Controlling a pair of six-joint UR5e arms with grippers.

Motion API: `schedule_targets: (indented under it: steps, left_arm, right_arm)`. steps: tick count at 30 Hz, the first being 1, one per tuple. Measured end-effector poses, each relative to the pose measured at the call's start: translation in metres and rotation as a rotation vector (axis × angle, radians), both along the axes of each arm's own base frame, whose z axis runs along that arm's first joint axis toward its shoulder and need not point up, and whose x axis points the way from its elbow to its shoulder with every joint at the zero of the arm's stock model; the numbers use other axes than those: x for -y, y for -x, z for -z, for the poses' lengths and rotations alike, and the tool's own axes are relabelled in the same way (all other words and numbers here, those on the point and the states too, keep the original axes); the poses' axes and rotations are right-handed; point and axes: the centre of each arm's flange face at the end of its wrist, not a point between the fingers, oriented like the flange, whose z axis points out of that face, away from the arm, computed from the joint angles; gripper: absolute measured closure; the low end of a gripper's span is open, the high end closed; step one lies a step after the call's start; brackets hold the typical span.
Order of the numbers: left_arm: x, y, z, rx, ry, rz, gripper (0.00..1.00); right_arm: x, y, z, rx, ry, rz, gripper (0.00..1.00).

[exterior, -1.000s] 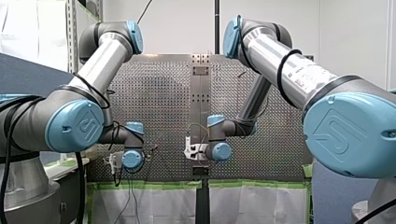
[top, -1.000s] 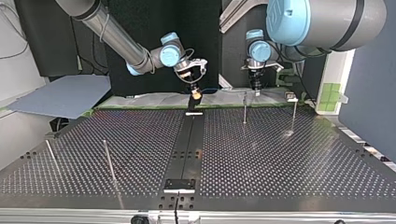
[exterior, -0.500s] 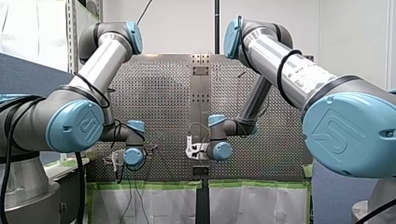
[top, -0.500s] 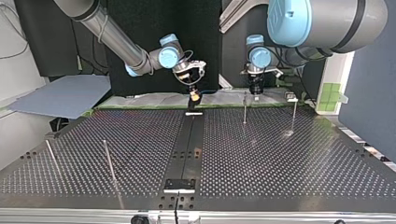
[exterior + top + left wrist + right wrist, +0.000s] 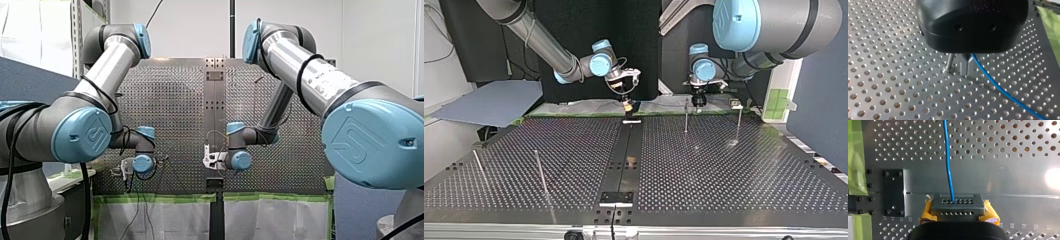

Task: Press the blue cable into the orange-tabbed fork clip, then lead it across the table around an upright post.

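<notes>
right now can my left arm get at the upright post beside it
Probably yes. The upright post stands right beside my left gripper, nothing between them. The blue cable held in its jaws leads off on the side away from the post, so the way looks free.

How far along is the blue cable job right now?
Done: nothing I can confirm. The blue cable ends at a grey block with orange sides at my right gripper; whether that is the clip, with the cable seated, I cannot tell. In hand: my left gripper pinches the cable beside an upright post. Left: leading it around the post.
</notes>
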Motion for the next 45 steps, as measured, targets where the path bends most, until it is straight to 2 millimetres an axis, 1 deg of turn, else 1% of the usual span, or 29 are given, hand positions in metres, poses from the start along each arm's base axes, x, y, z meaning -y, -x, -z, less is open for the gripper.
schedule_targets:
  steps: [8,19,20,21,22,23,24,25,26,27,28,30,31,32,40,45]
  left_arm:
    - [-0.005,-0.016,-0.007,0.011,0.007,-0.009,1.00]
    - [-0.014,-0.021,-0.007,0.020,0.062,-0.027,1.00]
    - [-0.015,-0.021,-0.007,0.020,0.068,-0.029,0.92]
    - [-0.015,-0.021,-0.007,0.020,0.073,-0.031,0.87]
    - [-0.016,-0.020,-0.007,0.018,0.076,-0.034,0.87]
    - [-0.016,-0.020,-0.007,0.017,0.077,-0.037,0.76]
    - [-0.016,-0.020,-0.007,0.015,0.076,-0.038,0.67]
    - [-0.017,-0.020,-0.007,0.011,0.073,-0.038,0.67]
    - [-0.017,-0.019,-0.006,0.008,0.069,-0.036,0.53]
    - [-0.017,-0.019,-0.006,0.006,0.066,-0.033,0.27]
    - [-0.016,-0.019,-0.006,0.002,0.063,-0.027,0.27]
    - [-0.016,-0.018,-0.005,-0.006,0.063,-0.020,0.08]
    - [-0.016,-0.017,-0.004,-0.012,0.066,-0.019,0.08]
    - [-0.016,-0.016,-0.004,-0.016,0.070,-0.019,0.00]
    - [-0.014,-0.010,0.000,-0.055,0.131,-0.008,0.00]
    - [-0.012,0.001,0.006,-0.089,0.145,0.020,0.00]
  right_arm:
    - [0.012,-0.001,-0.008,0.005,0.009,0.009,1.00]
    - [0.018,0.001,-0.010,0.004,0.012,0.016,1.00]
    - [0.018,0.001,-0.010,0.004,0.012,0.016,1.00]
    - [0.018,0.001,-0.010,0.002,0.011,0.016,1.00]
    - [0.018,0.001,-0.010,0.001,0.011,0.016,1.00]
    - [0.018,0.001,-0.010,0.001,0.011,0.016,1.00]
    - [0.018,0.001,-0.010,0.000,0.011,0.016,1.00]
    - [0.018,0.001,-0.010,0.000,0.011,0.016,1.00]
    - [0.018,0.001,-0.010,-0.001,0.011,0.016,1.00]
    - [0.018,0.001,-0.010,-0.001,0.010,0.015,1.00]
    - [0.018,0.001,-0.010,-0.002,0.010,0.015,1.00]
    - [0.018,0.002,-0.010,-0.002,0.010,0.015,1.00]
    - [0.018,0.001,-0.010,-0.002,0.010,0.015,1.00]
    - [0.018,0.002,-0.010,-0.002,0.010,0.015,1.00]
    - [0.017,0.002,-0.009,-0.007,0.006,0.016,1.00]
    - [0.017,0.002,-0.009,-0.007,0.006,0.016,1.00]
